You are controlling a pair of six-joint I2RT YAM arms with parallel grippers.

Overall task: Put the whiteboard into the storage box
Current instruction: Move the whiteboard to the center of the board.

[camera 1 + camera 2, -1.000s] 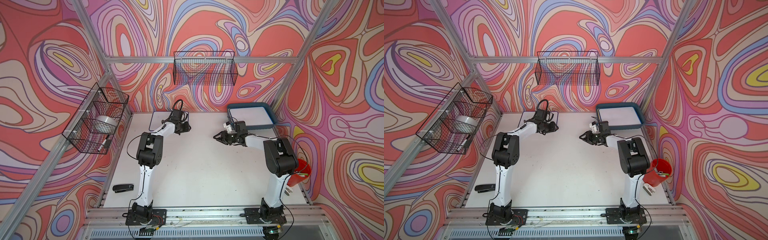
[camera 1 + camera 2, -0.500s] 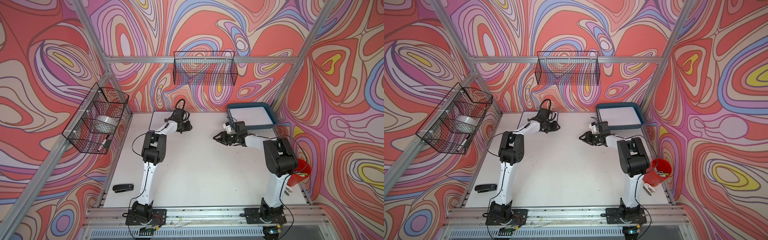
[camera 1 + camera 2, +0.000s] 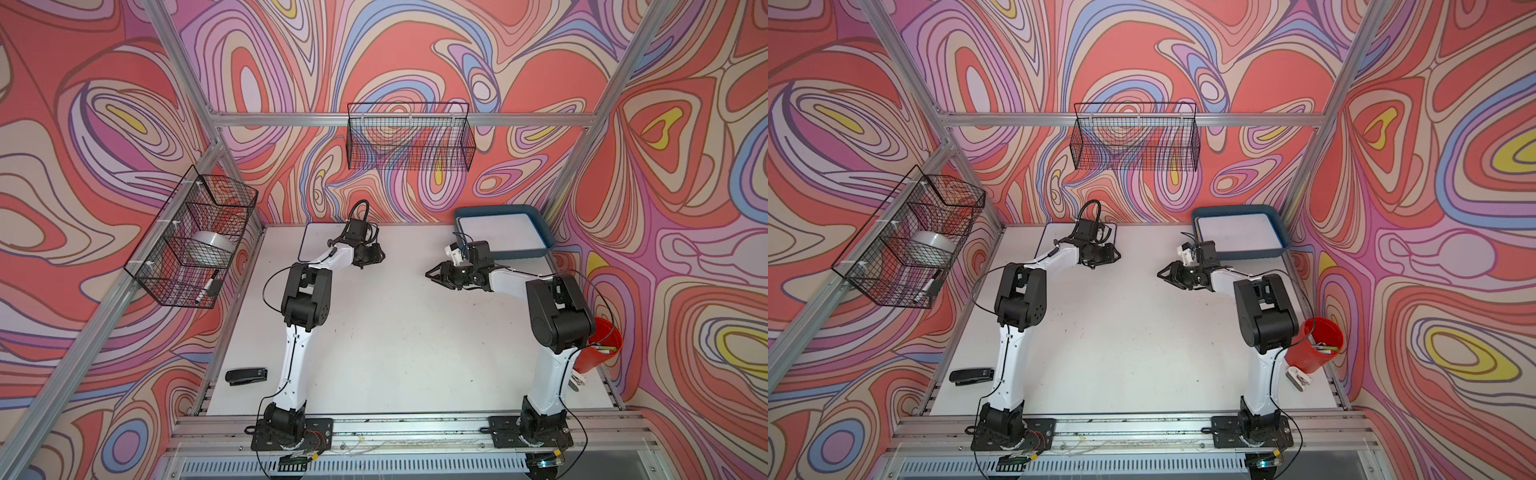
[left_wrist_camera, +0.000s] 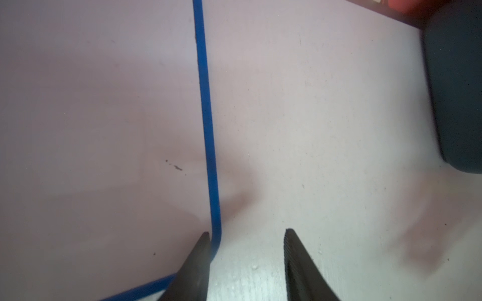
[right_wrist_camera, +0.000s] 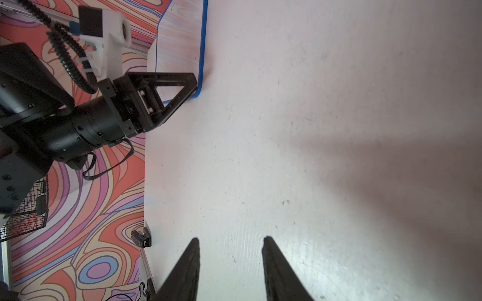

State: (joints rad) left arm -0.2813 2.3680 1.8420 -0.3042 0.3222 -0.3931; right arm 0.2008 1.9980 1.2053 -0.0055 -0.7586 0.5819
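Observation:
The whiteboard (image 3: 318,245), white with a thin blue edge, lies flat at the back left of the table (image 3: 395,332) and shows in both top views (image 3: 1054,239). My left gripper (image 4: 246,232) is open low at its near right corner. One finger is over the whiteboard's (image 4: 104,130) corner edge, the other over bare table. The teal storage box (image 3: 523,253) sits at the back right with a white board lying inside it. My right gripper (image 5: 230,239) hangs open over bare table (image 5: 313,156) beside the box, holding nothing.
A black stapler (image 3: 246,375) lies at the front left edge. A red cup (image 3: 598,353) with markers stands at the right edge. Wire baskets hang on the left wall (image 3: 195,241) and back wall (image 3: 409,137).
My left arm has shifted its elbow, and the left gripper has edged slightly to the right along the whiteboard's corner. The right arm has stayed put.

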